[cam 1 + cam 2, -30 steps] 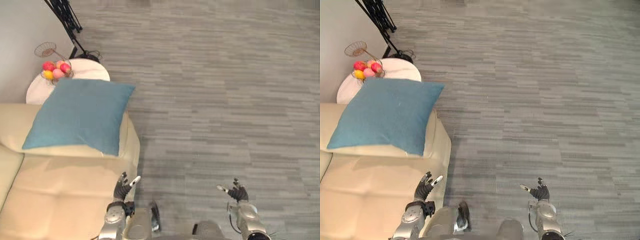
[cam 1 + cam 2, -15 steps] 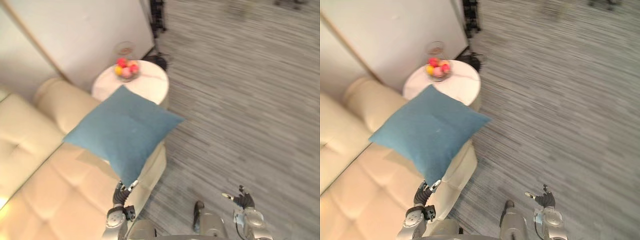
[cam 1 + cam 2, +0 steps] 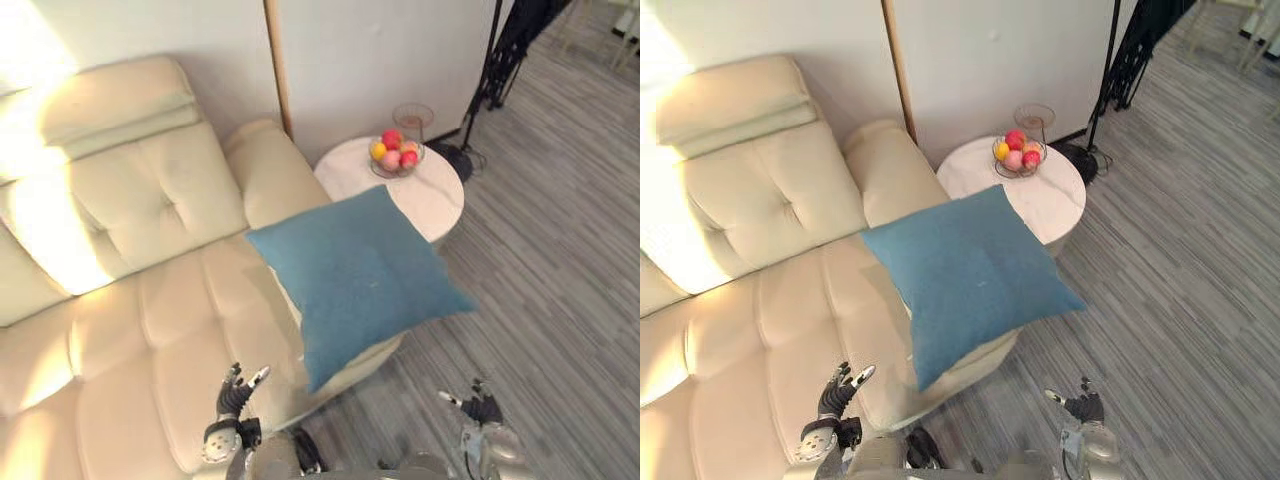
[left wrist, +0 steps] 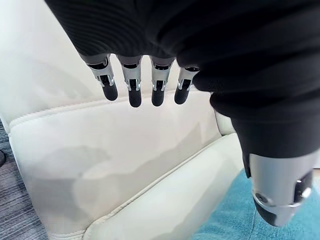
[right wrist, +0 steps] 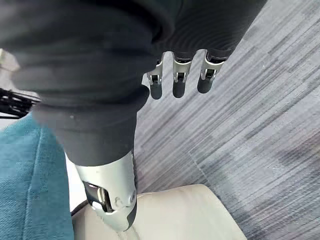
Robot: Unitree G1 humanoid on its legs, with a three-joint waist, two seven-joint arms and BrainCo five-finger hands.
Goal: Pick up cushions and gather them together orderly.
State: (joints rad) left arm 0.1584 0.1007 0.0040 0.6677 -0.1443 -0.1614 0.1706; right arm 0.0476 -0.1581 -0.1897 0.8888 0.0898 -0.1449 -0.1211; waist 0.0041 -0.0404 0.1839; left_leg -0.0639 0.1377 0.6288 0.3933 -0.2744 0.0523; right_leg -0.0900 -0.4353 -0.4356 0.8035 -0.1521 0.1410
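Note:
A blue square cushion point(image 3: 358, 275) lies on the right end of a cream sofa point(image 3: 140, 290), its corner hanging over the sofa's arm; the same cushion point(image 3: 970, 270) shows in the right eye view. My left hand point(image 3: 233, 392) hovers open above the sofa seat's front edge, short of the cushion. In the left wrist view its fingers point(image 4: 131, 82) hang straight over cream upholstery, with a bit of cushion point(image 4: 235, 222) beyond. My right hand point(image 3: 478, 408) is open over the grey floor, holding nothing; its fingers point(image 5: 179, 75) point at the floor.
A round white side table point(image 3: 435, 190) stands beside the sofa's arm, bearing a wire fruit basket point(image 3: 396, 155). A black stand point(image 3: 490, 70) rises by the wall behind it. Grey striped flooring point(image 3: 570, 270) spreads to the right.
The camera has swung left, bringing the sofa's backrest and the wall into view. Both hands stay low and open; the cushion has not moved on the sofa.

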